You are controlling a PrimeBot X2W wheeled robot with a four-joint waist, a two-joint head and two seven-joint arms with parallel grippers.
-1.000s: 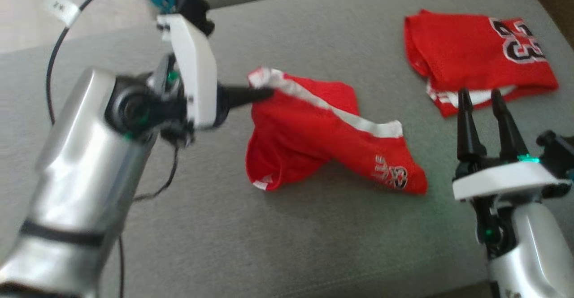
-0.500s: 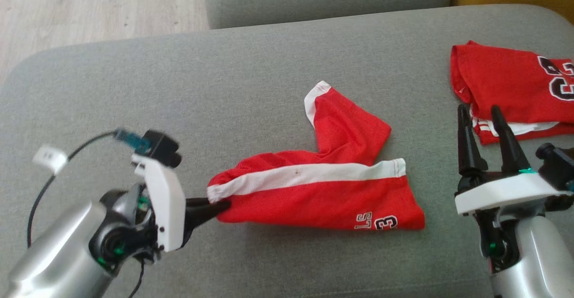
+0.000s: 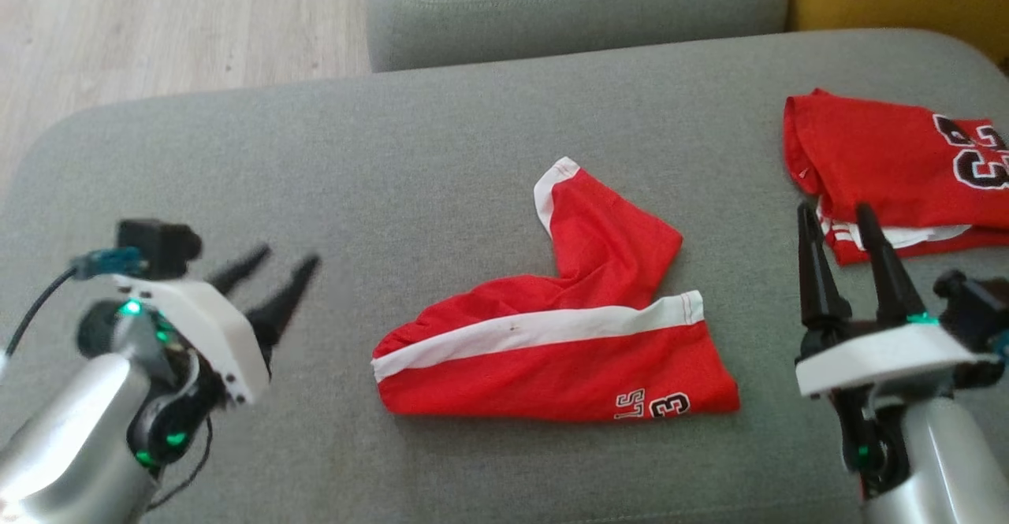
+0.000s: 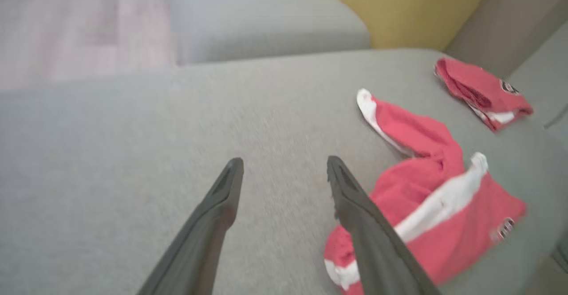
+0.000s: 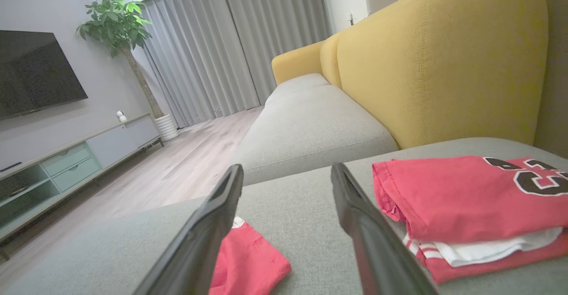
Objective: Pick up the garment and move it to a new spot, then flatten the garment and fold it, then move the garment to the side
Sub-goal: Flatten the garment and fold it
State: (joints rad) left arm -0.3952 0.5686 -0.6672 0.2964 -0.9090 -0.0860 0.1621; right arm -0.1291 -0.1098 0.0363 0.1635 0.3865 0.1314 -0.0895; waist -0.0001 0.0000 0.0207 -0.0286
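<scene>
**Red mesh shorts with a white side stripe [image 3: 567,351] lie loose on the grey fabric sofa seat [image 3: 394,154], both tools spread and empty.**

The shorts rest near the middle of the seat. One leg lies long and flat with a black-and-white number print at its right end, and the other is bent up and away from it. The left tool [image 3: 288,256] hovers well apart from the shorts' left end, fingers wide, touching nothing. The right tool [image 3: 832,209] stands to the right of the shorts, equally wide and holding nothing, its tips just in front of a folded red jersey with white trim [image 3: 875,146].
</scene>
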